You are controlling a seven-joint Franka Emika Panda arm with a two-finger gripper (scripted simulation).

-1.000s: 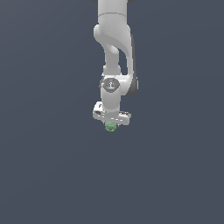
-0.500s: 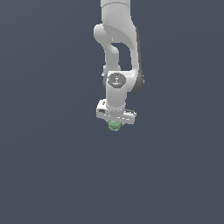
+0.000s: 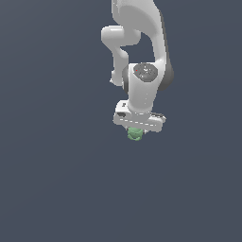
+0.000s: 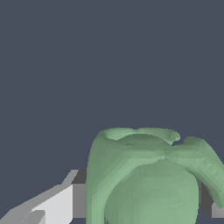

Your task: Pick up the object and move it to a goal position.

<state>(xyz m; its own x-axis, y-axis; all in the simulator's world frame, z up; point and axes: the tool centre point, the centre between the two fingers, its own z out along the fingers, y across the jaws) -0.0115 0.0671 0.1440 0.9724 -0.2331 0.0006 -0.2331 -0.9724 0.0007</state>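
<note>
One white Panda arm [image 3: 142, 56] reaches down from the top of the exterior view against a plain slate-grey backdrop, ending in the white gripper [image 3: 136, 133] bar. Beneath that bar sits the object [image 3: 135, 134], a small, lumpy, pale green ball narrower than the bar. The wrist view shows the object [image 4: 148, 179] pressed between the two fingers [image 4: 65, 201], which are closed onto its sides.

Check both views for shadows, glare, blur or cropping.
Exterior view: flat even light, sharp, no cast shadows or glare; the pale green lumpy ball is half hidden under the white gripper. Wrist view: the ball looms large, faceted, cropped by the frame edge; no blur.
</note>
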